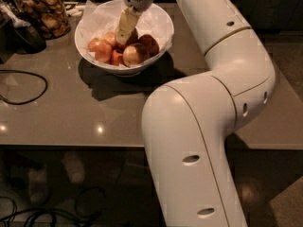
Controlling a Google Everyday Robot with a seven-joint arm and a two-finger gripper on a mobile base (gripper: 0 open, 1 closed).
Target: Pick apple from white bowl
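The white bowl, lined with crumpled white paper, stands on the grey table at the top centre and holds several apples. My gripper reaches down into it from above, its tip among the apples at the middle of the pile. It partly covers a dark-looking apple right behind its tip. A yellow-and-red apple with a pale shiny patch lies just in front of the tip. Orange-red apples lie to its left and a dark red one to its right. I cannot tell which apple is the yellow-green one.
A glass jar of brown snacks stands at the bowl's left, beside a dark object. A black cable loops on the table at the left. My white arm fills the right half of the view.
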